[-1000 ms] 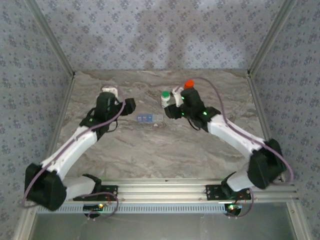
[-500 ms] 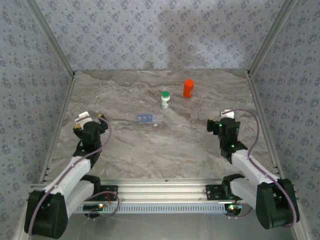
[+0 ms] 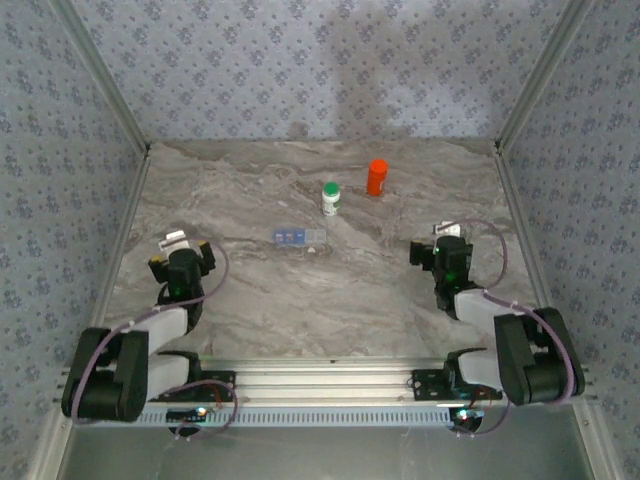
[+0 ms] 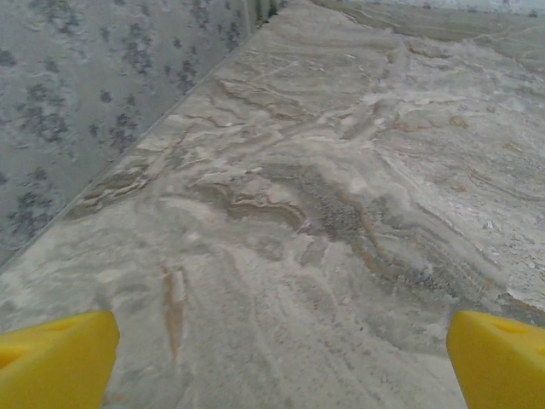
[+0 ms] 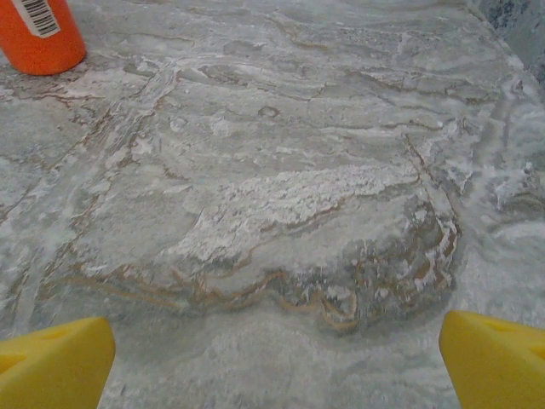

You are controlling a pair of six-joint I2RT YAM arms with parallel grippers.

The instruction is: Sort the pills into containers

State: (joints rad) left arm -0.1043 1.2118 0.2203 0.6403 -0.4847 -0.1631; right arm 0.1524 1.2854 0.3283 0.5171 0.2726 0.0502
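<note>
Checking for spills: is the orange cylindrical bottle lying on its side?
No, the orange cylindrical plastic bottle stands upright on the marbled table.

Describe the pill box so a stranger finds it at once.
On the marbled table, look near the middle, down-left of the white green-capped bottle in the top view. The pill box lies flat: a bluish strip of compartments, while that bottle and the orange bottle stand upright.
</note>
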